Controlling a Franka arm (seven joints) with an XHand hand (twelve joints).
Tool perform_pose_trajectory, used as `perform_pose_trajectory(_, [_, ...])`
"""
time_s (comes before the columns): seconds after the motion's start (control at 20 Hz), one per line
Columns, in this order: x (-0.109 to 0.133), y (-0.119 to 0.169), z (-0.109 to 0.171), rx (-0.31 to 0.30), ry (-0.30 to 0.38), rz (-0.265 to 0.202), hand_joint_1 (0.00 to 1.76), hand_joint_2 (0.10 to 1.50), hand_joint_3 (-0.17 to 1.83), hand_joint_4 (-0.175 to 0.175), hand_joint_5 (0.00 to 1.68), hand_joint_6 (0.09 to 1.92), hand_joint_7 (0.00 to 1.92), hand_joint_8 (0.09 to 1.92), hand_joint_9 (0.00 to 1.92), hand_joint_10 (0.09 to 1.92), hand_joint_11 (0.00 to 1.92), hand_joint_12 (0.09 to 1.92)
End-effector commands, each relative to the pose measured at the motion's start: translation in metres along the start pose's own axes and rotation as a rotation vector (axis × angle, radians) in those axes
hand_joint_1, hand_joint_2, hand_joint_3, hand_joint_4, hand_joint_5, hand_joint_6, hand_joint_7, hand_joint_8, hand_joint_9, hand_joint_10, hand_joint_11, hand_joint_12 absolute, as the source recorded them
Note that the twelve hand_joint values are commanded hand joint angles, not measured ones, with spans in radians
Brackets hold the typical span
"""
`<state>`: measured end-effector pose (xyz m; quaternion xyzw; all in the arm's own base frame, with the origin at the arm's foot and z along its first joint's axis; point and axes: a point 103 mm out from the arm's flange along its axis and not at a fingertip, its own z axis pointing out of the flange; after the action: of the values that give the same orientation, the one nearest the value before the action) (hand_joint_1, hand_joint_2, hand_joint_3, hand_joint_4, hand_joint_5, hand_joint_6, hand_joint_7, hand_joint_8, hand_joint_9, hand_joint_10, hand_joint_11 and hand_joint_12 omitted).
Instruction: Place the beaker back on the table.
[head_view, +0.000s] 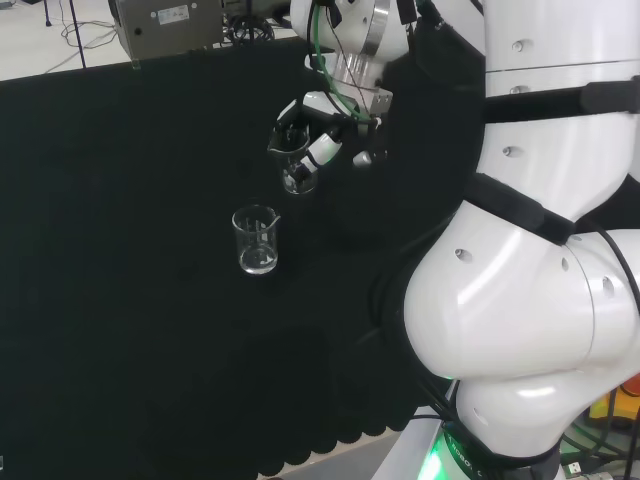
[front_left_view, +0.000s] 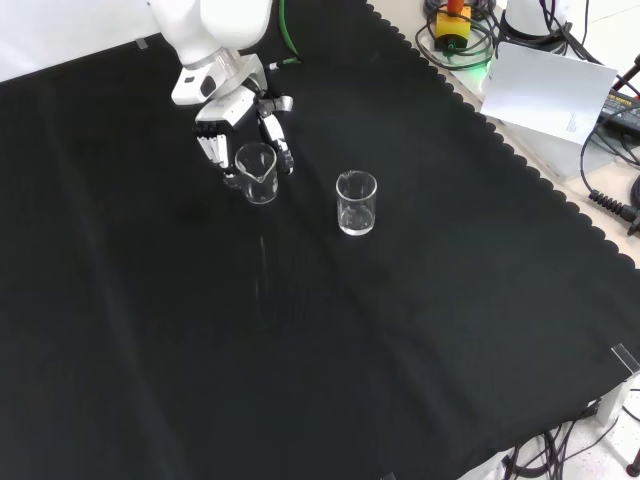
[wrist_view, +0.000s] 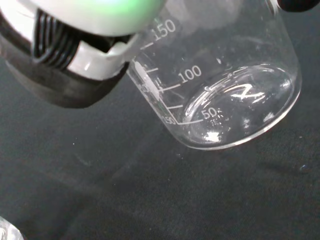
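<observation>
The hand (front_left_view: 232, 112) has its fingers (front_left_view: 212, 148) curled round a clear beaker (front_left_view: 256, 172) — one finger (wrist_view: 75, 65) presses its glass wall (wrist_view: 220, 85) in the wrist view. In the front view the beaker sits near the top left of the black cloth (front_left_view: 330, 360), tilted slightly; whether its base touches the cloth cannot be told. A second beaker (front_left_view: 357, 203) stands upright on the cloth — just right of the held one in the front view, nearer the camera (head_view: 256, 240) in the head view.

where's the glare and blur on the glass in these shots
Wrist view: bright glints on the base of the held beaker, and a blurred white and green part of the hand up close. Front view: the free beaker shows mainly by pale rim highlights against the black cloth.
</observation>
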<state>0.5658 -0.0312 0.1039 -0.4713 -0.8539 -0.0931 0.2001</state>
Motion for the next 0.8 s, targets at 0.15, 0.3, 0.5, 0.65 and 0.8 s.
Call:
perform_pose_trajectory(0.15, [-0.014, -0.002, 0.005, -0.035, 0.030, -0.003, 1.13, 0.73, 0.62, 0.039, 1.16, 0.86, 1.45, 0.48, 1.66, 0.09, 1.43, 0.64])
perform_pose_trajectory(0.3, [-0.017, -0.002, 0.007, -0.034, 0.034, 0.002, 1.13, 0.73, 0.62, 0.040, 1.16, 0.86, 1.45, 0.47, 1.65, 0.09, 1.42, 0.64])
perform_pose_trajectory(0.5, [-0.021, -0.001, 0.011, -0.028, 0.037, 0.009, 1.13, 0.73, 0.61, 0.023, 1.16, 0.85, 1.45, 0.47, 1.64, 0.09, 1.41, 0.66])
perform_pose_trajectory(0.65, [-0.024, 0.000, 0.014, -0.014, 0.036, 0.011, 1.13, 0.74, 0.61, 0.021, 1.16, 0.85, 1.44, 0.47, 1.64, 0.09, 1.41, 0.66])
perform_pose_trajectory(0.8, [-0.027, 0.000, 0.017, -0.013, 0.034, 0.015, 1.13, 0.74, 0.61, 0.020, 1.16, 0.85, 1.44, 0.47, 1.64, 0.09, 1.40, 0.66])
